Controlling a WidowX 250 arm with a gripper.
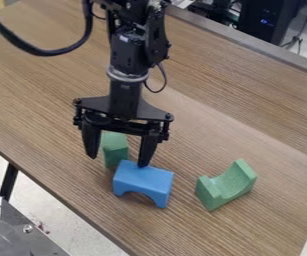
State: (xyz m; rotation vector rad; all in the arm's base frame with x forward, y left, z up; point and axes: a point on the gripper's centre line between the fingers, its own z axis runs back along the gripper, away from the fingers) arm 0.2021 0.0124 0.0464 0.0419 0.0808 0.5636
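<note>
Above the wooden worktop [249, 115], left of centre, the hand [117, 160] is positioned open, a green block [115, 148] seen between its fingers. The blue arch [142, 180], overlapped by one fingertip, could be displaced by lowering.

A single fixed camera looks down at a fairly steep slant from above the table [262, 115], facing the arm [127, 55], which enters at the top edge. It is near enough that the blue block [145, 179] sits plainly just below the middle, yet far enough back to take in two of the table's edges running diagonally, pale floor [45, 215] at lower left and dark equipment [259, 19] at upper right.
</note>
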